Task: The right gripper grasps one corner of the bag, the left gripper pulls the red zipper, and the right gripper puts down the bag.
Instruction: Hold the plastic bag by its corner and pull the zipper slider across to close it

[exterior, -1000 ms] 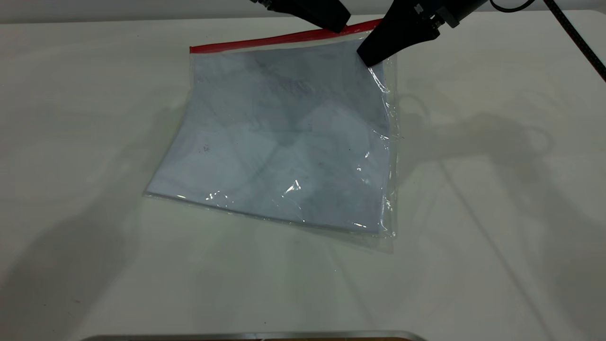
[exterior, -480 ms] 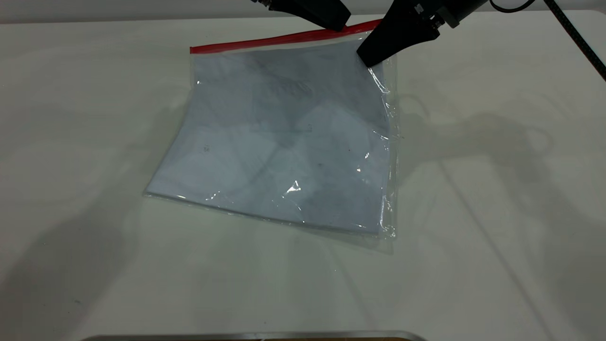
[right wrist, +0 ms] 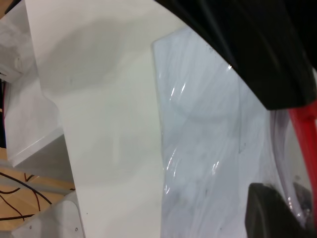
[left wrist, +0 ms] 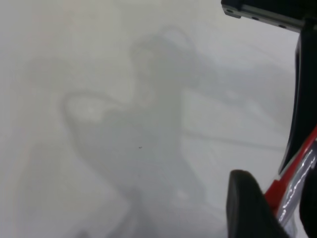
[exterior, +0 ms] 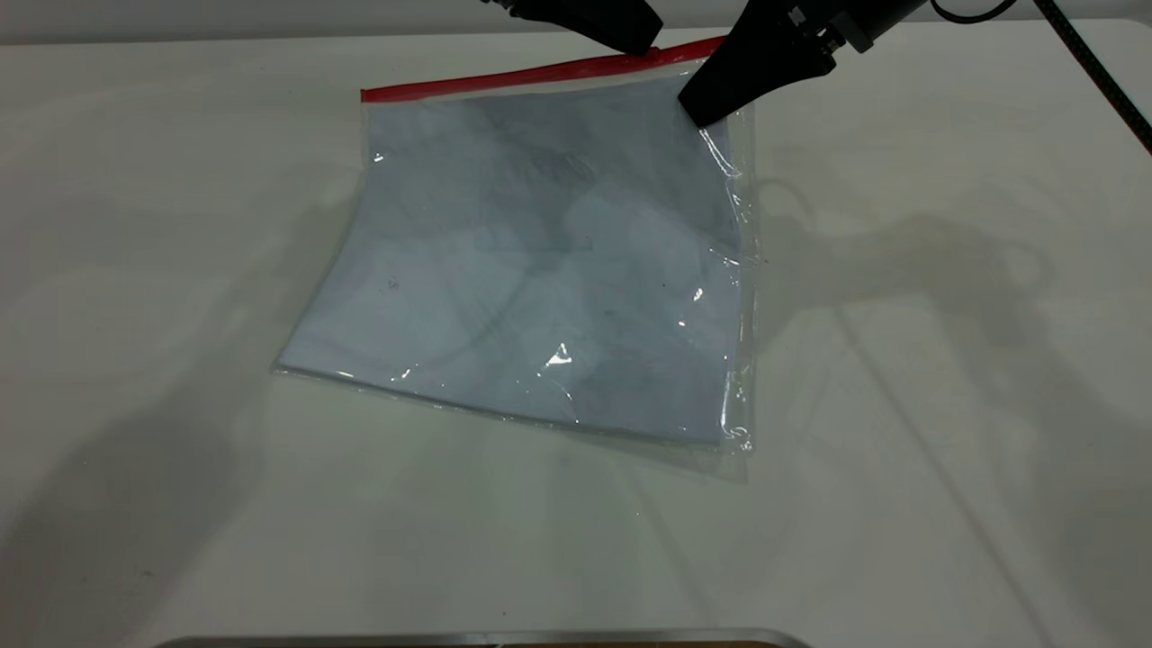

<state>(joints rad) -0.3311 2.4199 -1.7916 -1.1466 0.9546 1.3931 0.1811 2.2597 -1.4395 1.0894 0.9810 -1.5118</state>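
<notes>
The bag (exterior: 540,270), a clear pouch with white sheets inside, is held with its far edge well above the white table. The red zipper (exterior: 504,78) runs along that far edge. My right gripper (exterior: 704,110) is shut on the bag's far right corner. In the right wrist view a black finger (right wrist: 270,213) presses on the bag (right wrist: 208,148) beside the red strip (right wrist: 303,130). My left gripper (exterior: 634,43) sits on the zipper just left of the right gripper. In the left wrist view the red zipper (left wrist: 293,168) passes between its black fingers (left wrist: 247,208), and the slider is hidden.
The white table (exterior: 900,405) extends around the bag on all sides. A black cable (exterior: 1098,72) hangs at the far right. A metal edge (exterior: 486,637) lies along the front. The right wrist view shows the table's side edge (right wrist: 44,148).
Both grippers keep their places on the far edge. The left gripper's tip has edged very slightly. The bag's near right corner and its glints have shifted a little.
</notes>
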